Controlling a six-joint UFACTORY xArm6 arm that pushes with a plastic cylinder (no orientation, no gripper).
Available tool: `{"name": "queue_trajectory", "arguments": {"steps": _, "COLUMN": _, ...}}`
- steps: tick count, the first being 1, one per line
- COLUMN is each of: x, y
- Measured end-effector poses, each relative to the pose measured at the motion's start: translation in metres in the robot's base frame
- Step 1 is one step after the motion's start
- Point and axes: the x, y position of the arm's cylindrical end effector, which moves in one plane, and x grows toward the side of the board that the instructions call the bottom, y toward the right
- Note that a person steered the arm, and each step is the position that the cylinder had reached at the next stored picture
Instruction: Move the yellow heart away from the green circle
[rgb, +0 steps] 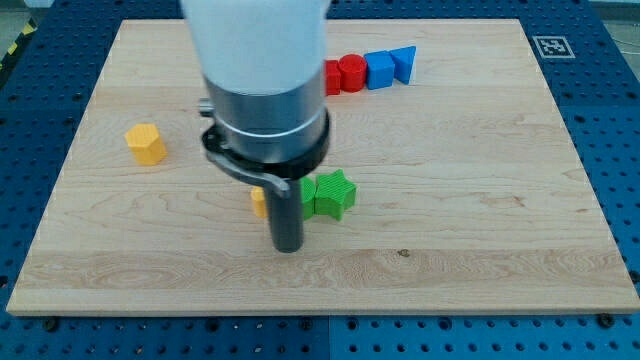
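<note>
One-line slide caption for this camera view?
My tip rests at the bottom edge of a mostly hidden yellow block, beside green blocks; red and blue blocks line the top.

Yellow heart (258, 201) (mostly hidden) mid-board.

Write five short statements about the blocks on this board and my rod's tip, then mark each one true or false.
1. My tip sits at the view's bottom of the green star-shaped block. True.
2. The yellow hexagonal block touches the green star. False: it stands alone at the view's left.
3. Red and blue blocks form a row near the view's top. True: red cylinder, blue cube.
4. The wooden board holds a purple block. False: none shows.
5. A yellow block is partly hidden behind the rod. True.
</note>
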Motion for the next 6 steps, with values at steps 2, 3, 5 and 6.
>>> {"name": "queue_trajectory", "arguments": {"steps": 2, "x": -0.034, "y": 0.009}}
{"name": "queue_trajectory", "arguments": {"steps": 3, "x": -0.036, "y": -0.014}}
{"name": "queue_trajectory", "arguments": {"steps": 5, "x": -0.041, "y": -0.046}}
{"name": "queue_trajectory", "arguments": {"steps": 6, "x": -0.043, "y": -0.053}}
